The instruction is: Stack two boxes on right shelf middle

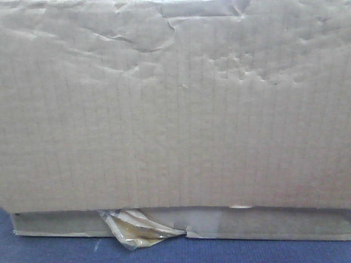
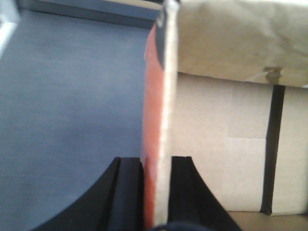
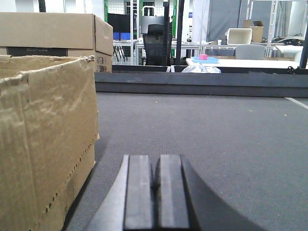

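Nearest in the left wrist view, the left gripper sits at 6 o'clock with its black fingers clenched on a thin upright orange-faced panel, seemingly a box flap or wall seen edge-on. Just beyond it, toward 3 o'clock, is a taped box with a dark gap between its flaps running down it. Grey-blue carpet fills the 9 o'clock side.

In the right wrist view, the right gripper lies low at 6 o'clock, its fingers pressed together on nothing. A torn box with an open top stands just beside it at 9 o'clock. Farther off at 11 o'clock a closed box sits higher up. Beyond the floor are a dark ledge and, at 12 o'clock, an office chair.

The front view is almost wholly filled by a cardboard wall close to the lens, with crumpled tape at 7 o'clock below it.

Shelves are recognisable only in the far background of the right wrist view, and no stack is in place. The task looks to be at an early stage: one box is gripped on one side only, while the placing of both boxes remains to be done.
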